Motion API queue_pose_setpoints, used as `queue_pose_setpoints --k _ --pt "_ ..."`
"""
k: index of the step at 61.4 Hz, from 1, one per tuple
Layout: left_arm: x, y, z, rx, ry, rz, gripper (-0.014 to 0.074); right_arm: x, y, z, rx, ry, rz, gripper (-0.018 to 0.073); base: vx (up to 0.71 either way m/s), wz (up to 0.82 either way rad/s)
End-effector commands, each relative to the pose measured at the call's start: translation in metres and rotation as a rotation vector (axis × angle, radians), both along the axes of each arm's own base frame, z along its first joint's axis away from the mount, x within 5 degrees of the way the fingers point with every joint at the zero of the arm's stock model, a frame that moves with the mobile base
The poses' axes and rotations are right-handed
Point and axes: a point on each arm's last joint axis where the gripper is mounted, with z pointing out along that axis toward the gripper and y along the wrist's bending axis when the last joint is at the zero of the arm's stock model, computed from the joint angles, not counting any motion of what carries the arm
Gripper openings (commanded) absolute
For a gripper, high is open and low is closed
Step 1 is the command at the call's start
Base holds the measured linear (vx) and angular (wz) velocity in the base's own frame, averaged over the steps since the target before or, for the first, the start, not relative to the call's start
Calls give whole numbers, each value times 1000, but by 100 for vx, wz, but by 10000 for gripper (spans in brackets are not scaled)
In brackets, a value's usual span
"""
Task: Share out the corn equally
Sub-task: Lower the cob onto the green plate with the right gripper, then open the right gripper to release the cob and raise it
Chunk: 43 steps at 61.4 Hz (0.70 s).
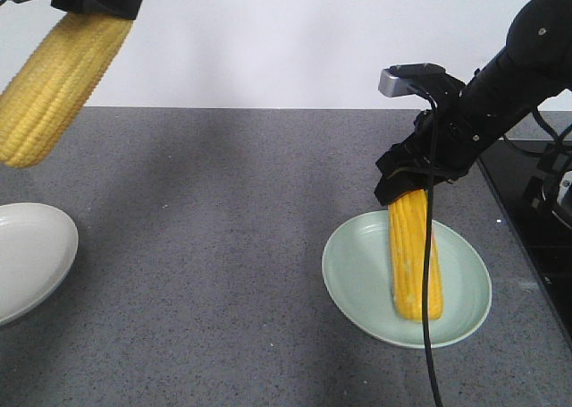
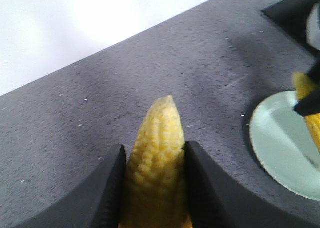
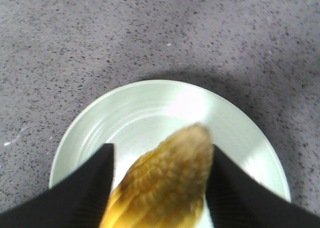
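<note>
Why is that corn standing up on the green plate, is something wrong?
Nothing looks spilled or damaged. The cob stands steeply on the green plate only because the right end effector grips its upper end. The left end effector holds a second cob in the air, above the white plate.

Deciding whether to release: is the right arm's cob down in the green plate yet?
Yes: the cob rests its lower end in the green plate, tilted, right gripper gripping its top.

One plate (image 1: 407, 277) is sitting on the counter (image 1: 223, 246); another plate (image 1: 31, 255) is lying well left of it.
</note>
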Motion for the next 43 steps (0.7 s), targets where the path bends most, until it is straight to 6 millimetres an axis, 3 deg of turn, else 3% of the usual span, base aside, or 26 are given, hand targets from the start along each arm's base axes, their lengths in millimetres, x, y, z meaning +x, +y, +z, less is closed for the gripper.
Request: queue_pose_setpoints --k 1,9,26,34,43 --pt "-7 7 14 -28 -65 55 -7 -10 -4 21 -8 -13 -8 512 0 0" --pt "-4 9 13 -3 -70 76 -7 -9 -7 20 -49 -12 -24 563 0 0" --pt "2 13 9 52 -81 113 -7 -10 -7 21 -50 -19 -20 533 0 0" --pt "5 18 9 102 -99 159 -7 -16 -3 36 8 -80 24 439 0 0" --pt "7 27 11 158 -127 237 -7 -28 0 66 82 -222 29 239 0 0"
